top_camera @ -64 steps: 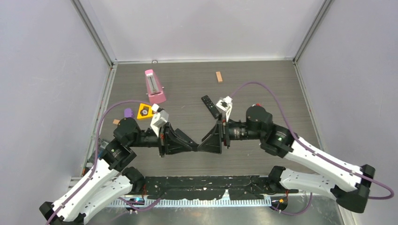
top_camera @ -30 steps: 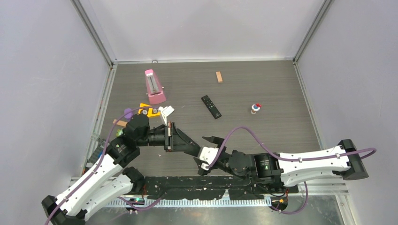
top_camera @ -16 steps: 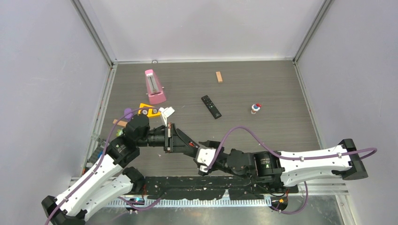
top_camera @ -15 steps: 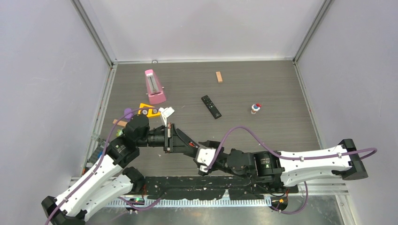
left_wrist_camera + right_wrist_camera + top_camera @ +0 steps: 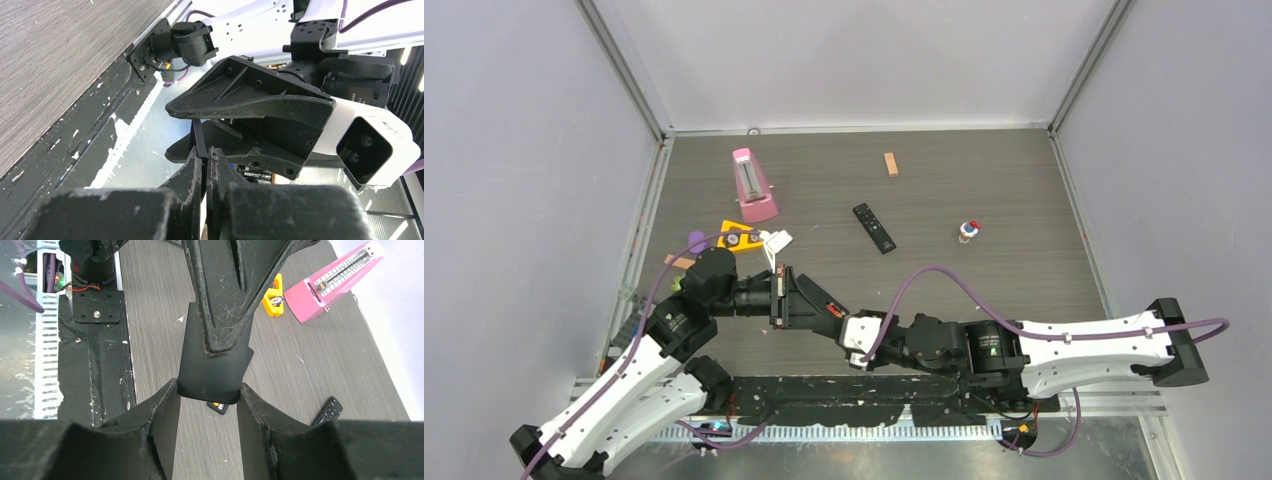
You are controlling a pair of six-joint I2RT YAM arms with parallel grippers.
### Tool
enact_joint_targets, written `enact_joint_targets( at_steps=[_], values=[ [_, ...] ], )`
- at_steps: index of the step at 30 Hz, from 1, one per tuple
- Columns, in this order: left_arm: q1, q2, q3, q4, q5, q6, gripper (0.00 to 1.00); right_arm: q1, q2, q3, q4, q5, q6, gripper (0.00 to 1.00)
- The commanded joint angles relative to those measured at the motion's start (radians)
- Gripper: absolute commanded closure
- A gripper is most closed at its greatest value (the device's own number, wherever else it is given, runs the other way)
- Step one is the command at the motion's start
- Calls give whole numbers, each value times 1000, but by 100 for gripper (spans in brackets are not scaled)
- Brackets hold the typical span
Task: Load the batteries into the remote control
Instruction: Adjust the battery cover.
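Grey wood-grain tabletop point(image 5: 1024, 180) is seen below. A thin matte black plate point(image 5: 212, 365), possibly the battery cover, is clenched by the left fingers point(image 5: 190, 175). The right fingers point(image 5: 262, 420) flank its edges; a firm hold cannot be told. It should be squeezed squarely before release. The slim remote control point(image 5: 874, 227) lies farther back, a small red-topped toy point(image 5: 967, 231) right of it.
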Motion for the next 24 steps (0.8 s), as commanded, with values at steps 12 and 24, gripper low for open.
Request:
enact_joint_targets(
  at_steps=[12, 24],
  values=[
    [2, 8, 0, 16, 22, 13, 100, -3, -36, 31, 49, 8, 18, 33],
    [1, 18, 0, 31, 28, 11, 100, -3, -24, 34, 40, -32, 8, 54]
  ],
)
